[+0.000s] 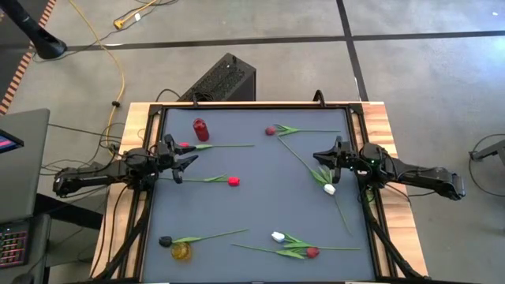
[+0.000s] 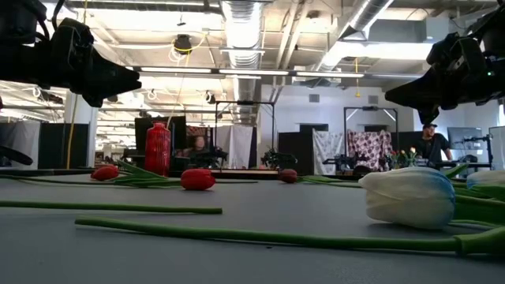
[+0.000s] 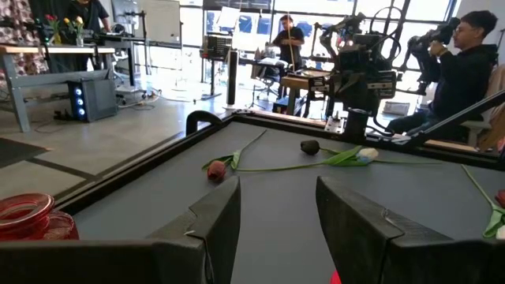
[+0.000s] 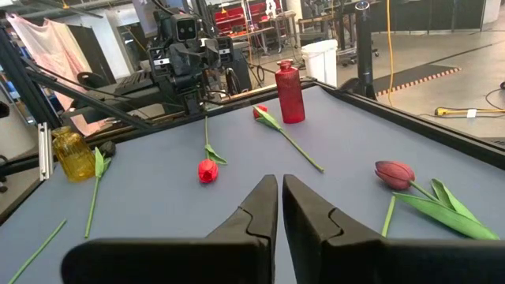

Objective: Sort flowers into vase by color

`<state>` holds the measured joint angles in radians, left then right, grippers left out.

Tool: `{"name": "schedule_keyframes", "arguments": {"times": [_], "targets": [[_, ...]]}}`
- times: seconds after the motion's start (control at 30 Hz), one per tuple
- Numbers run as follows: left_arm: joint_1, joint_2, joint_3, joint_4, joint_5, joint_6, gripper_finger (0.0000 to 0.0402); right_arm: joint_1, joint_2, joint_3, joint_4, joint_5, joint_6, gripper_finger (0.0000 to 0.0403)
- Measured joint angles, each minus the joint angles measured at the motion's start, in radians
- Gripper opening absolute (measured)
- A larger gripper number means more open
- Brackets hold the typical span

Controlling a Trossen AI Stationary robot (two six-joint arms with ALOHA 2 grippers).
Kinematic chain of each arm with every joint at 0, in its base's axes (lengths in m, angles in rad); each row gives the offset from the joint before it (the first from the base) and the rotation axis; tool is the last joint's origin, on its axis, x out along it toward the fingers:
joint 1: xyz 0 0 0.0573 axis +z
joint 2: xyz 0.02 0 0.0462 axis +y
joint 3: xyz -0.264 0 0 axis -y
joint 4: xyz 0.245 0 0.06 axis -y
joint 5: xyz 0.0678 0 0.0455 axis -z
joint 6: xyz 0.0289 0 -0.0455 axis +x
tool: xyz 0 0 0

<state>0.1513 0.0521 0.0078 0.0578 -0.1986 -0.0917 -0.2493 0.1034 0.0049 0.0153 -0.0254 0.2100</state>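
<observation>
Both arms idle above the grey table (image 1: pixel 260 213), tulips scattered, none held.
Left gripper (image 1: pixel 188 162), mid-left of high view: fingers wide, empty. Right gripper (image 1: pixel 319 157), mid-right: fingers nearly together, empty. Flowers (image 1: pixel 221 180) lie flat across the mat; red vase (image 1: pixel 200 129) upper left, yellow vase (image 1: pixel 181 252) lower left.

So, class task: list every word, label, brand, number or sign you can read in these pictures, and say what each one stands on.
None can be read.
Red vase: no label showing.
Yellow vase: no label showing.
Black box on the floor behind the table: no readable marking.
Screen at the left edge: too small to read.
Room behind the table: any signs are too blurred to read.
</observation>
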Motion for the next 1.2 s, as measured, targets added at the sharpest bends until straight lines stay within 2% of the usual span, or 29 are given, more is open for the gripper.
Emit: {"name": "schedule_keyframes", "arguments": {"times": [0.13, 0.33, 0.6, 0.87, 1.2], "targets": [[0.000, 0.000, 0.000, 0.000, 0.000, -0.013, 0.0155, 0.000, 0.000, 0.000, 0.000, 0.000, 0.000, 0.0051], [0.000, 0.000, 0.000, 0.000, 0.035, -0.319, 0.0155, 0.000, 0.000, 0.000, 0.009, 0.000, -0.040, 0.0051], [0.000, 0.000, 0.000, 0.004, -0.033, -0.500, 0.0155, -0.001, 0.000, 0.000, 0.039, -0.002, -0.069, 0.0051], [0.000, 0.000, 0.000, 0.006, -0.073, -0.575, 0.0155, 0.000, 0.000, 0.001, 0.050, -0.002, -0.104, 0.0051], [0.000, 0.001, 0.000, 0.056, -0.061, -0.504, 0.0155, 0.000, 0.001, 0.016, 0.063, -0.002, -0.105, 0.0051]]}}
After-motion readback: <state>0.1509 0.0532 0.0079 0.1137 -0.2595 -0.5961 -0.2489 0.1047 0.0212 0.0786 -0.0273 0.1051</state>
